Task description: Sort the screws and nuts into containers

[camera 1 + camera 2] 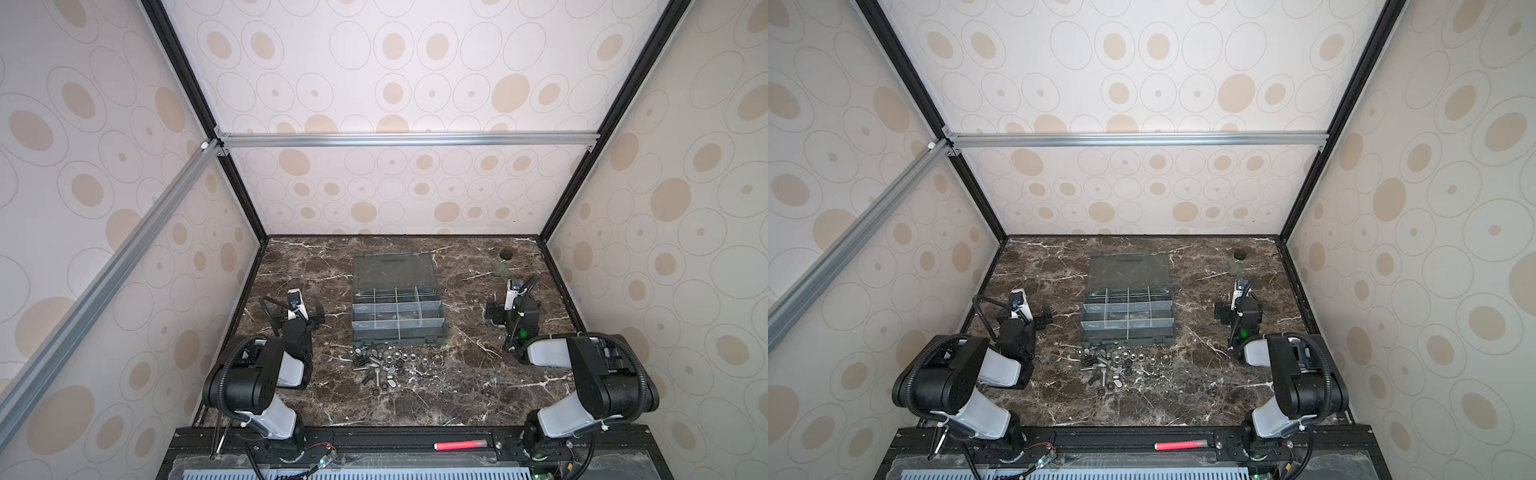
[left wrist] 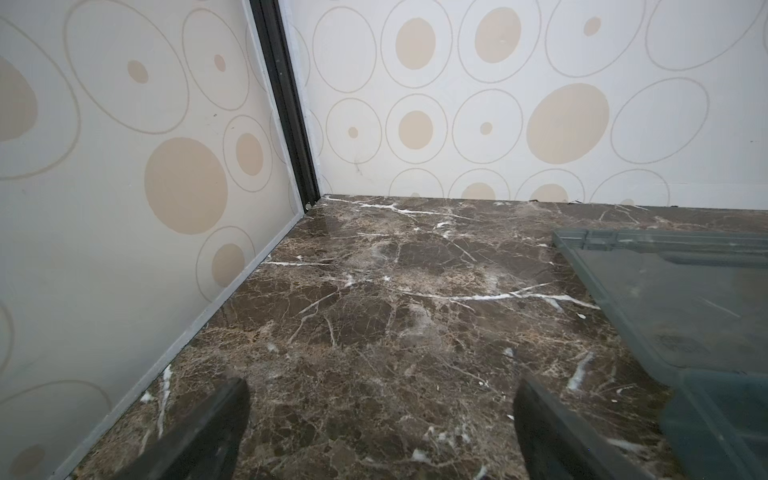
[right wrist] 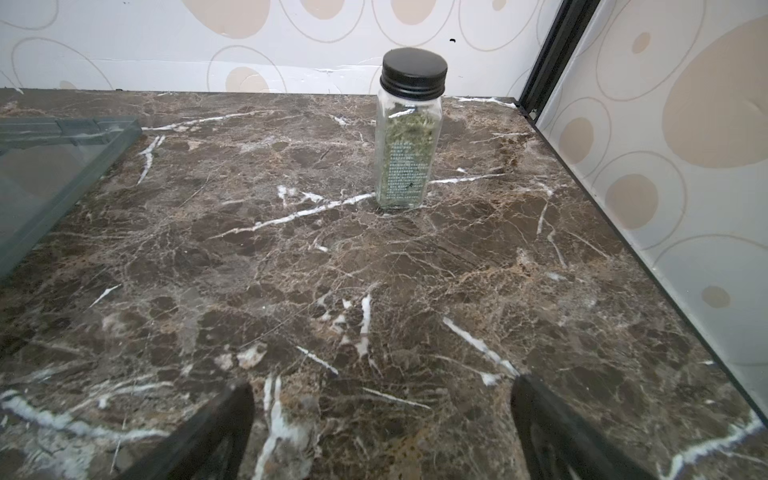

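Note:
The screws (image 1: 371,377) and nuts (image 1: 398,356) lie mixed in a loose pile on the marble table, just in front of the containers (image 1: 397,316), a grey organizer's compartments. The pile (image 1: 1115,365) and the organizer (image 1: 1127,316) show in both top views. My left gripper (image 1: 295,311) rests low to the left of the organizer, open, with bare marble between its fingers (image 2: 226,415). To the organizer's right my right gripper (image 1: 512,306) also stands open and empty, its fingers (image 3: 540,419) wide apart. Neither wrist view shows the pile.
The organizer's clear lid (image 1: 392,270) lies open flat behind the compartments and shows in the wrist views as lid (image 2: 673,299) and lid (image 3: 45,166). A glass jar with a black cap (image 3: 409,129) stands at the back right. Enclosure walls surround the table.

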You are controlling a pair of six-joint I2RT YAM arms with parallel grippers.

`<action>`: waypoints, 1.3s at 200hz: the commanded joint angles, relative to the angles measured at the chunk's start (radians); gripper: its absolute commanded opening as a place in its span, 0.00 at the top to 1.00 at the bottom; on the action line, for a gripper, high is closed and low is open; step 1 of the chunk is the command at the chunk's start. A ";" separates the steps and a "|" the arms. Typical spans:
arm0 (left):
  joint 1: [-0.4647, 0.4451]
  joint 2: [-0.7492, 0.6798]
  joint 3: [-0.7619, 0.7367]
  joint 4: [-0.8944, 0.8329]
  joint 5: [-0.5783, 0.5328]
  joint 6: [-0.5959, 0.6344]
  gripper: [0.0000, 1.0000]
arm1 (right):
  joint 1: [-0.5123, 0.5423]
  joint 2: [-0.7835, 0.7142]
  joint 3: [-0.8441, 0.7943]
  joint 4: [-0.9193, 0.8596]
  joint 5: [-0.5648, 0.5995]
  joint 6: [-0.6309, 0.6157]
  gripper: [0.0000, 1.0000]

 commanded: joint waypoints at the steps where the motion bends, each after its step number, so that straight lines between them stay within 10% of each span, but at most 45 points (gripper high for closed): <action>1: 0.005 -0.012 0.017 0.012 0.002 0.007 0.01 | -0.002 -0.003 -0.005 0.016 -0.005 -0.002 0.00; 238: 0.004 -0.019 0.009 0.027 0.006 0.013 0.01 | -0.003 -0.005 -0.008 0.018 -0.006 -0.002 0.00; 260: -0.037 -0.189 0.099 -0.308 -0.017 0.028 0.01 | 0.012 -0.073 0.008 -0.048 0.030 -0.014 0.00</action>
